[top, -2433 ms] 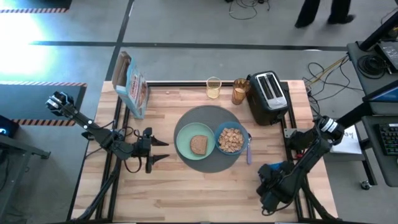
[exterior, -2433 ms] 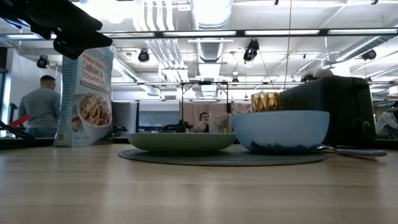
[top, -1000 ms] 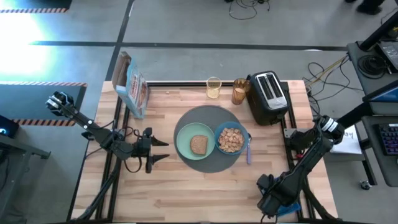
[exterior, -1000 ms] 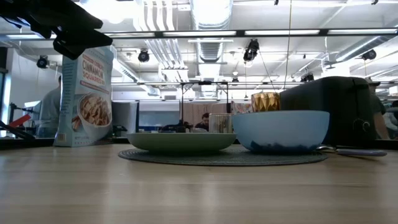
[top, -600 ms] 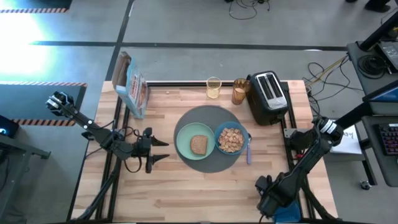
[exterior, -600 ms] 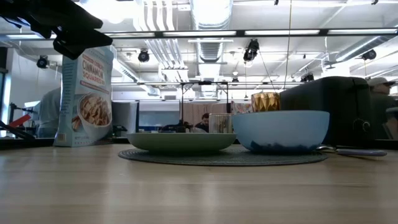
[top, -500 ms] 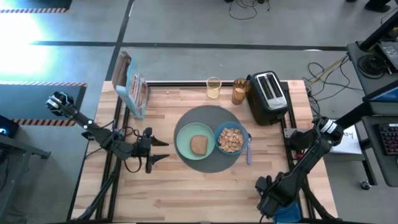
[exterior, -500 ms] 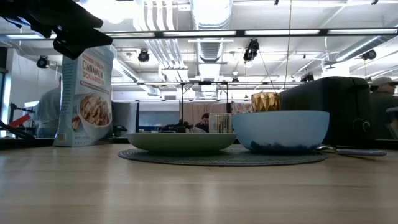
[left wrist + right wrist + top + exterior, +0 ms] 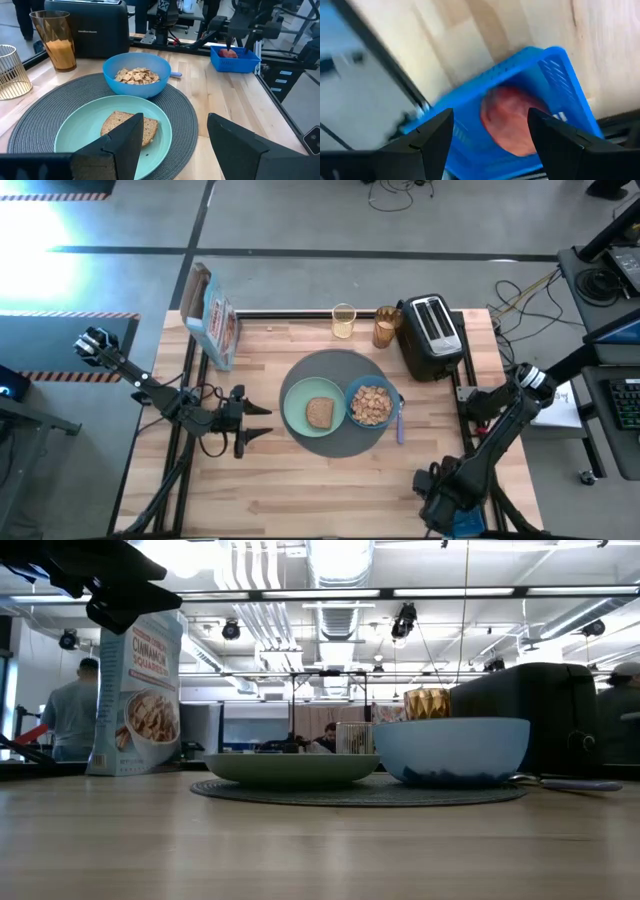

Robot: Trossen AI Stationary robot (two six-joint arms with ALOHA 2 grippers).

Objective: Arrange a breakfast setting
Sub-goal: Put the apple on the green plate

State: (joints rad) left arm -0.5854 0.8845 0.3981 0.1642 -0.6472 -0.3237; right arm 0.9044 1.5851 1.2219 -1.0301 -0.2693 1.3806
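Observation:
A round dark-grey mat point(image 9: 338, 366) lies mid-table. On it rest a pale green plate point(image 9: 298, 408) bearing a brown toast slice point(image 9: 320, 412) and a blue bowl point(image 9: 353, 392) of cereal squares point(image 9: 372, 405). An amber glass point(image 9: 386, 327) stands by the far edge. My left gripper point(image 9: 262, 423) is open and empty just left of the plate. My right gripper point(image 9: 445, 502) is open at the near right corner, its fingers apart above a small red food piece point(image 9: 512, 122) lying in a blue basket point(image 9: 560, 75). The red piece also shows in the left wrist view point(image 9: 229, 53).
A cereal box point(image 9: 212, 320) stands at the far left, and a black toaster point(image 9: 432, 335) at the far right with a clear glass point(image 9: 343, 320) beside the amber one. A spoon point(image 9: 400, 425) lies right of the bowl. Bare wood lies along the near edge.
My right gripper has shifted a little toward the table's near edge at the near right corner, staying open. My left arm and the setting on the mat have kept still.

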